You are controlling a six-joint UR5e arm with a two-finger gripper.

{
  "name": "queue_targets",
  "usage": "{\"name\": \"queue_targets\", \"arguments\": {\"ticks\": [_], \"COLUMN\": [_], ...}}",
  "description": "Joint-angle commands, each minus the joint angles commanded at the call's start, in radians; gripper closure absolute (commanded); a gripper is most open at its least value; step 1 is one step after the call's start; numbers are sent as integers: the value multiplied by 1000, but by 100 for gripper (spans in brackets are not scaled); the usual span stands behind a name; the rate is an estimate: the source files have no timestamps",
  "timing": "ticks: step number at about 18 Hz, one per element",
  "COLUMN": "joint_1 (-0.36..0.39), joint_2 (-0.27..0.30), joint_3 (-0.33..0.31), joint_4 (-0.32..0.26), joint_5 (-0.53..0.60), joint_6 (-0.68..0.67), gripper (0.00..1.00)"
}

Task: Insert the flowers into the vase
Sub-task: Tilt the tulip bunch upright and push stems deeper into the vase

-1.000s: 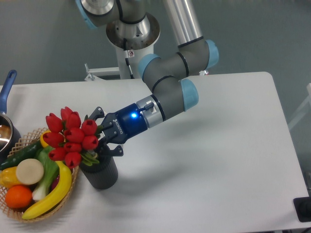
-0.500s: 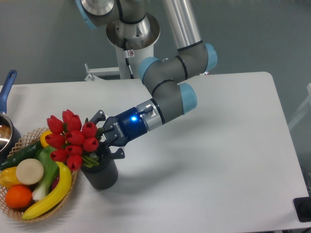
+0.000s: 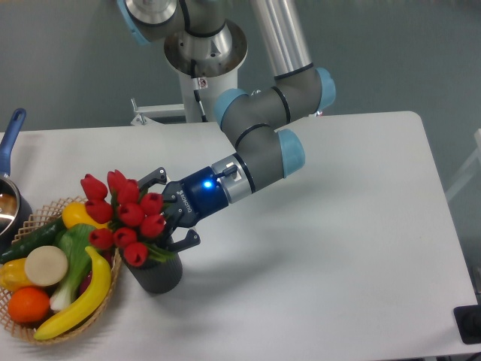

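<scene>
The flowers [image 3: 124,216], a bunch of red tulip buds with green stems, lean tilted to the left over the mouth of the vase [image 3: 159,274]. Their stem ends reach into the top of this short dark cylinder; how deep they go is hidden. My gripper [image 3: 167,213] comes in from the right, just above the vase's rim, and is opening around the flowers at the stems. The buds cover its fingertips. A blue light glows on its wrist.
A wicker basket [image 3: 75,331] of fruit and vegetables stands right against the vase's left side, partly under the buds. A pot [image 3: 9,212] with a blue handle sits at the table's left edge. The arm's base rises at the back.
The gripper and the bunch have shifted a little to the right and down, bringing the stems over and into the vase's mouth. The vase and basket have not moved.
</scene>
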Motion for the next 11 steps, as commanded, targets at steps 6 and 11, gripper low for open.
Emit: {"name": "queue_targets", "arguments": {"ticks": [6,11], "joint_1": [2,5], "joint_2": [2,6], "joint_3": [0,0], "joint_4": [0,0], "joint_5": [2,57], "joint_6": [2,2], "gripper": [2,0]}}
